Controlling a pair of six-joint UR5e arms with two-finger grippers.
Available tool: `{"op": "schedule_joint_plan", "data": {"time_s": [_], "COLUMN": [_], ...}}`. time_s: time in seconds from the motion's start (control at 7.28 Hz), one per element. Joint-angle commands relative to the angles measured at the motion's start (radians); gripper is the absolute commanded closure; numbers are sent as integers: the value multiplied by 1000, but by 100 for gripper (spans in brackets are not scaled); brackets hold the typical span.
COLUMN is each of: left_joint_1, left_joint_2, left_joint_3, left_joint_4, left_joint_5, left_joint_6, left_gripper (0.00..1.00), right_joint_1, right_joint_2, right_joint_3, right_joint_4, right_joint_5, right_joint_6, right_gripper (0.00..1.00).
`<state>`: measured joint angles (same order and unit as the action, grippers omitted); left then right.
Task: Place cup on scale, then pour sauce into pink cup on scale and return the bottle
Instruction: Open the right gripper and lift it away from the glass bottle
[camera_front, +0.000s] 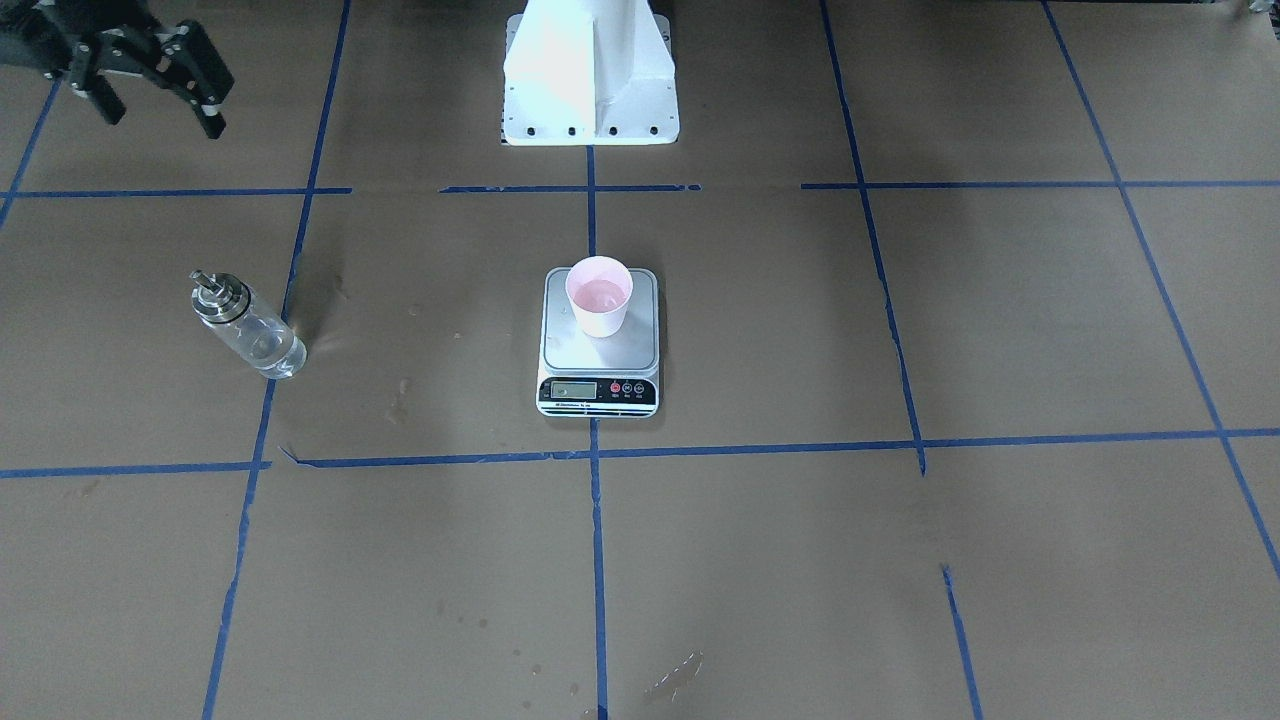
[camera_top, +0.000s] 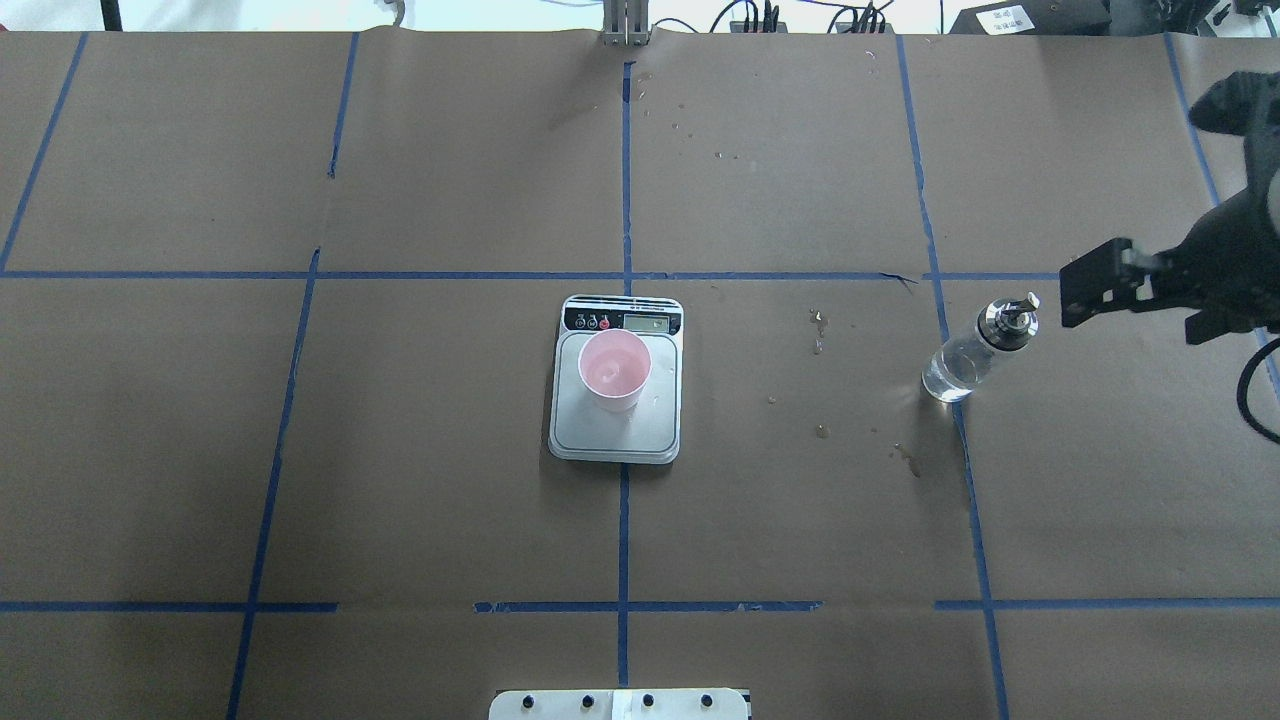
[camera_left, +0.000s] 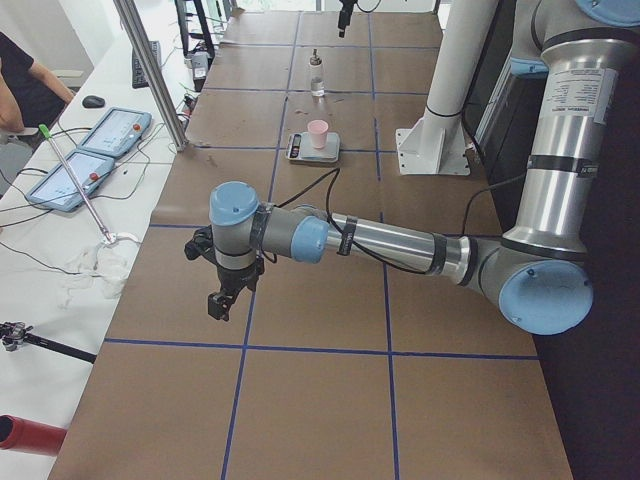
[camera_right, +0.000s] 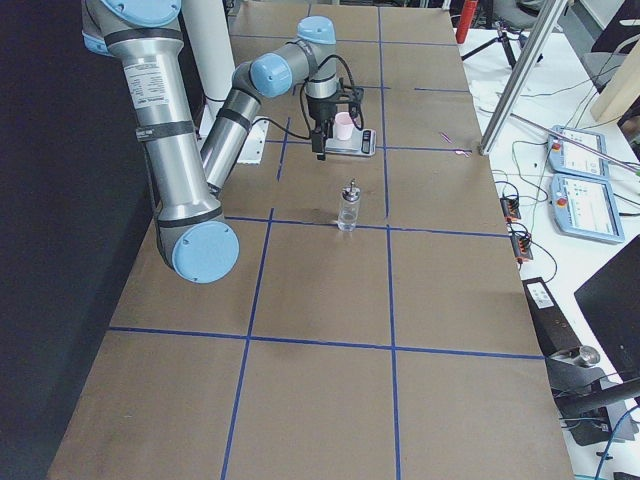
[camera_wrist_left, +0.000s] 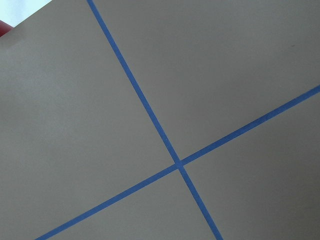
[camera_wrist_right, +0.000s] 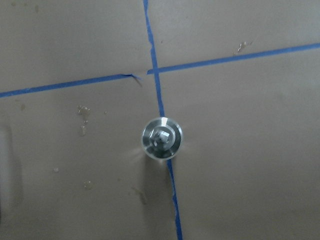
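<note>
The bottle (camera_front: 250, 330) is standing upright on the counter (camera_front: 800, 560), well off to the robot's right of the scale (camera_front: 580, 352); the cup (camera_front: 599, 295) is sitting on the scale's platform. The right claw (camera_front: 163, 122) is hanging high on the bottle's side of the scale, spread wide and holding nothing; the left claw (camera_left: 218, 305) is spread wide too. The glass is probably behaving as stiff, slick and breakable, with liquid adding weight; a firm mid-body hold below the metal cap is looking safest.

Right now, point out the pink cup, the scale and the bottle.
cup (camera_front: 598, 297), front-facing view, its pink inside.
scale (camera_front: 600, 353), front-facing view, bare silver platform.
bottle (camera_top: 973, 352), overhead view, clear glass body.
</note>
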<state>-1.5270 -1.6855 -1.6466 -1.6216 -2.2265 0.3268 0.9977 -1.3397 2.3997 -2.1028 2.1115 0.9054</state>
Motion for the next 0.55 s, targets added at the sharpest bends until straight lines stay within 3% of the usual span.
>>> {"op": "schedule_joint_plan", "data": {"time_s": [0.0,0.41], "left_joint_1": [1,1], "left_joint_2": [1,1], "left_joint_3": [-2,-1], "left_joint_4": [0,2], "left_joint_5": [-5,-7], "left_joint_6": [0,0], "left_gripper": [0,0], "right_joint_1": [242,444], "right_joint_2": [-1,-42], "right_joint_3": [-175,-370], "right_joint_4": [6,6], "right_joint_5": [141,199], "right_joint_6": [-371,-852], "right_gripper": [0,0]}}
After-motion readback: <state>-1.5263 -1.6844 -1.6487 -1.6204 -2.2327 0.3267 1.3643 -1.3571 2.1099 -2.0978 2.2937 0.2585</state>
